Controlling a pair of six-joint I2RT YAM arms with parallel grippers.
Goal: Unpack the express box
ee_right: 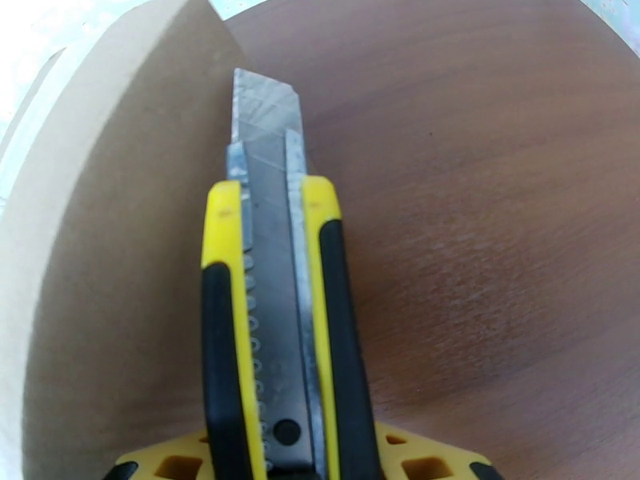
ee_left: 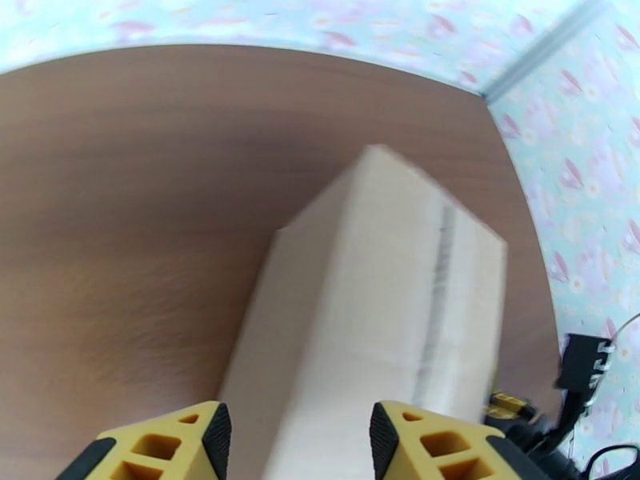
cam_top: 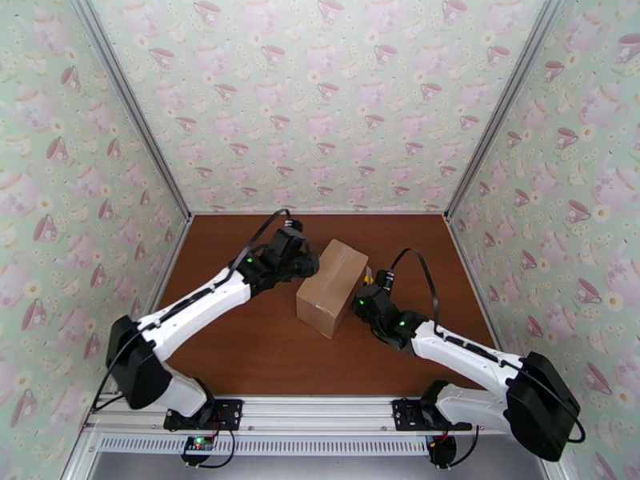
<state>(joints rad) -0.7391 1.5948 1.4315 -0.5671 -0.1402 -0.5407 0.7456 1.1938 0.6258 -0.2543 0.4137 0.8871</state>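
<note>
The express box (cam_top: 332, 288) is a plain brown carton lying closed and slanted on the wooden table, with a tape seam (ee_left: 438, 274) along its top. My left gripper (cam_top: 308, 262) hovers at the box's far-left end. In the left wrist view the left gripper (ee_left: 294, 430) is open, its yellow fingers apart over the box (ee_left: 384, 298). My right gripper (cam_top: 370, 294) sits beside the box's right side, shut on a yellow-and-black utility knife (ee_right: 272, 314). The knife's blade is extended and points along the box's side wall (ee_right: 104, 234), close to it.
The brown table (cam_top: 240, 346) is enclosed by teacup-patterned walls on the left, back and right. Both arms reach in from the near rail (cam_top: 320, 414). Bare tabletop lies in front of and behind the box.
</note>
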